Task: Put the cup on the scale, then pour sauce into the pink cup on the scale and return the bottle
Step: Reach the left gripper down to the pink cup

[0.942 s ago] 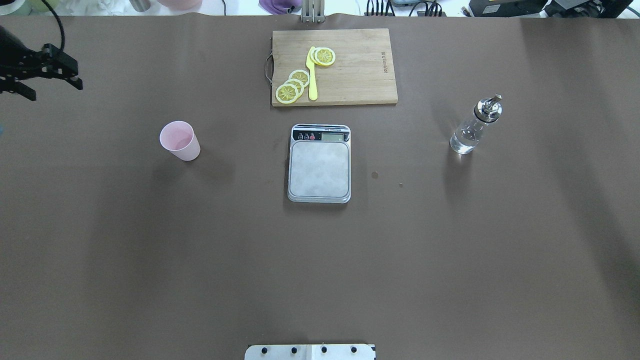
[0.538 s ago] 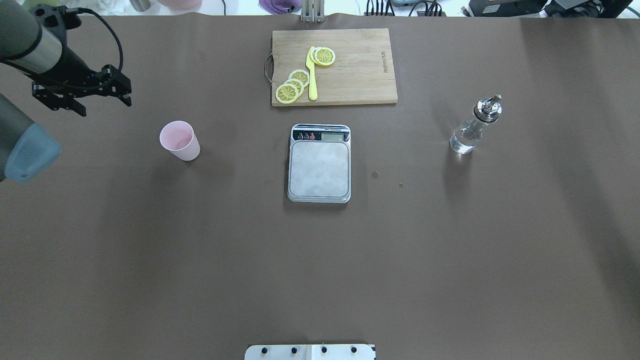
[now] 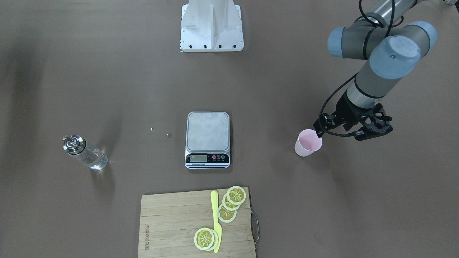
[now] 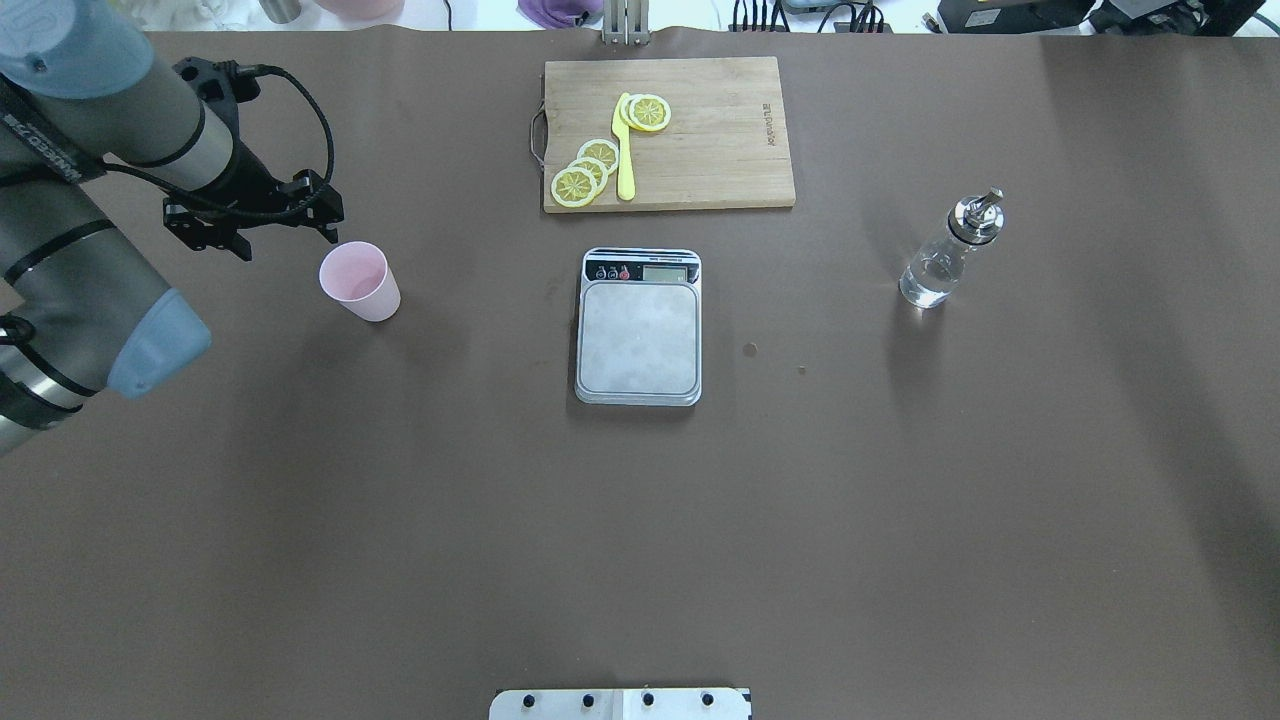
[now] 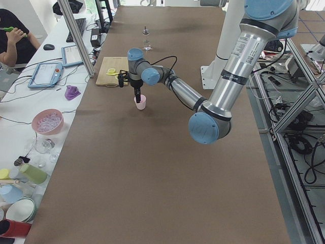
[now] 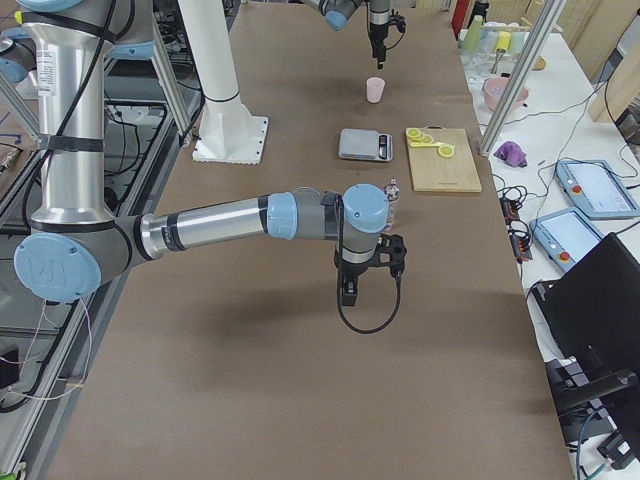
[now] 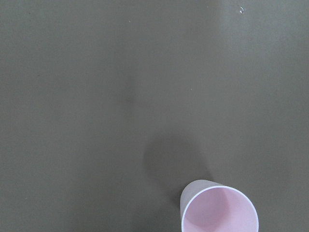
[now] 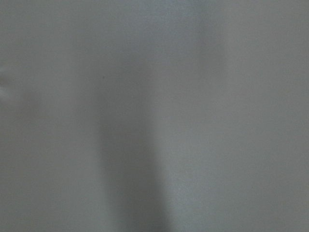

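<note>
Barely begun, by the look of the table (image 4: 640,560). No step of the task finished.

Cup (image 4: 360,282): upright and empty on the table, well apart from the scale (image 4: 638,338), out on the robot's left of it. Rests on nothing but the table; not yet lifted, not yet on the platform. Scale platform bare, display end turned away from the robot.

Left hand (image 4: 290,238): hovers just beside the cup, on the side away from the scale, spread wide with nothing clasped. Has one of its fingers (image 4: 330,222) close to the rim; touching or apart, cannot tell. Catches the cup only at the lower edge of the wrist view, so sits off to one side of it rather than around it. Reads as the approach to the first grasp.

Bottle (image 4: 945,255): upright on the robot's right of the scale, well apart from it, metal cap and spout on, clear sauce (image 4: 925,285) inside. Untouched.

Right hand (image 6: 350,292): hangs over bare table, farther out on the robot's right of the scale than the bottle. Shows only in the side view, so cannot tell whether released or clenched.

Left to do, by this judgement, everything: close on the cup, carry across and set down on the scale, fetch the bottle, pour, then stand the bottle back on the robot's right of the scale.
</note>
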Tool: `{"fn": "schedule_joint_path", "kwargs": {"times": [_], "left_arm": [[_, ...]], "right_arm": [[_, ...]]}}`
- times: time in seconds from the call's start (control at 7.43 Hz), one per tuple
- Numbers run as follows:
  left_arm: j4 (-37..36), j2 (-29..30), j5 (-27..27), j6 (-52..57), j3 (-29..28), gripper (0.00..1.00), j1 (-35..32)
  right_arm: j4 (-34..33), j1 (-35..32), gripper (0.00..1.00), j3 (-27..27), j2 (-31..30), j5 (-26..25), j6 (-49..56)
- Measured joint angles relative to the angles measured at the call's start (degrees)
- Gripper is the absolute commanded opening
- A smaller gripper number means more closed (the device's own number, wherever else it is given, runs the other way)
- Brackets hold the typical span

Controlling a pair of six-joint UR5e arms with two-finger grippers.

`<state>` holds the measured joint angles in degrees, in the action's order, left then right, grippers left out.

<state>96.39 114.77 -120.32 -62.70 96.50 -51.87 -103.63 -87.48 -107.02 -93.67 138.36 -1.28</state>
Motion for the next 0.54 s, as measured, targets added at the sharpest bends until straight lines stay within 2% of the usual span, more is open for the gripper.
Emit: {"fn": "schedule_joint_path", "kwargs": {"times": [0.27,0.54], "left_arm": [[4.89,0.01,1.86,-0.74,-3.84,0.88,1.78],[6.30,-0.35,2.06,-0.91,-4.78,0.80,2.17]], "right_arm": [[-0.79,0.02,1.00,-1.27,-0.87,-0.10,-0.04],[-0.94,0.03,1.00,-1.77,-0.94,-0.26,-0.06]]}}
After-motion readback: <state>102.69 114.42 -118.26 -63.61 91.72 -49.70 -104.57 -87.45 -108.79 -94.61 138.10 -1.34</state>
